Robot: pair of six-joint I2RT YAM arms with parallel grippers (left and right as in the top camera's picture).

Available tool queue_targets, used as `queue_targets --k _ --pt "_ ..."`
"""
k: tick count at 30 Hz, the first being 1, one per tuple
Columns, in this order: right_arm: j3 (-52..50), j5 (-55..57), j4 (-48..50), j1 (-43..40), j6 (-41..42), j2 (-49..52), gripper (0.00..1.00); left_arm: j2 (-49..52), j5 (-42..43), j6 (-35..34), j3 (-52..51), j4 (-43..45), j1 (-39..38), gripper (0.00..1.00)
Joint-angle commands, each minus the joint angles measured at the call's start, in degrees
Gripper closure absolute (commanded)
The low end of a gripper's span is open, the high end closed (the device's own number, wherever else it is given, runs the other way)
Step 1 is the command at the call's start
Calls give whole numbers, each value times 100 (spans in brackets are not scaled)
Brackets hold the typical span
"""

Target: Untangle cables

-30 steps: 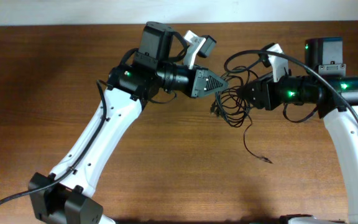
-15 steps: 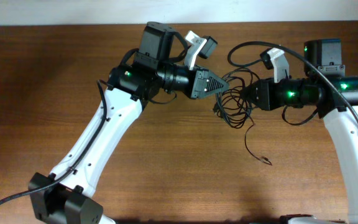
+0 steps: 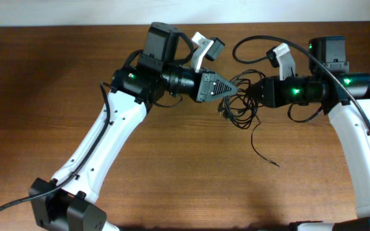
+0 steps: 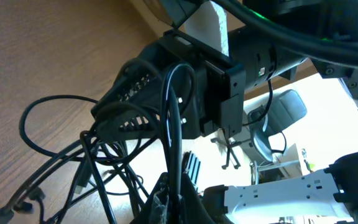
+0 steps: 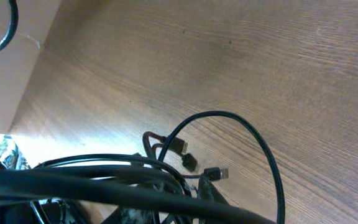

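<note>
Overhead, the cables (image 3: 241,110) form a black knot between the left tool (image 3: 231,90) and right tool (image 3: 252,95), one tail trailing across the counter (image 3: 44,77). The left wrist view alone shows the left tool clamped on the cables. The right tool is partly open. The right wrist view shows small plugs (image 5: 213,173).

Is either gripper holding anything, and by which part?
The left gripper is shut on the cables, pinching strands at the tangle's near edge. The right gripper reaches into the opposite side; a grip there cannot be told.
</note>
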Motion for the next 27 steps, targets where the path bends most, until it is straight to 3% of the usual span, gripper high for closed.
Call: queue_targets --k 1,6,8,12,27 --pt "-42 -13 46 -7 -20 46 75 28 262 114 42 9 -17 100" --pt "-39 -44 254 -7 -20 42 75 28 -216 118 42 -39 -20 100" --pt "-39 -284 232 -9 -20 26 67 28 -772 116 42 -146 -20 100" --pt "-39 -407 247 -9 -70 2 60 35 -901 109 42 -170 -28 100" --pt "-39 -901 435 -7 -92 2 61 39 -1211 48 42 -444 -264 100"
